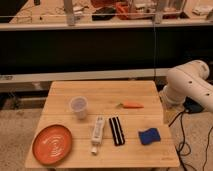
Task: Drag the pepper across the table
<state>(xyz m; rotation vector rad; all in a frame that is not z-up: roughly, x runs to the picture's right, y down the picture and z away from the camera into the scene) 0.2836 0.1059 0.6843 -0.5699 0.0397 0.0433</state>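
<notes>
Camera view: slim orange pepper point(133, 105), green stem, on table point(100, 92); hand point(169, 109) far right.

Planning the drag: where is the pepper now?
In the camera view, the pepper lies right of centre on the table, right of the cup. The gripper is out of view; only the arm shows.

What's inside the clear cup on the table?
Nothing shows inside the translucent cup; its wall veils the bottom. The gripper is out of view; only the arm shows, at right.
</notes>
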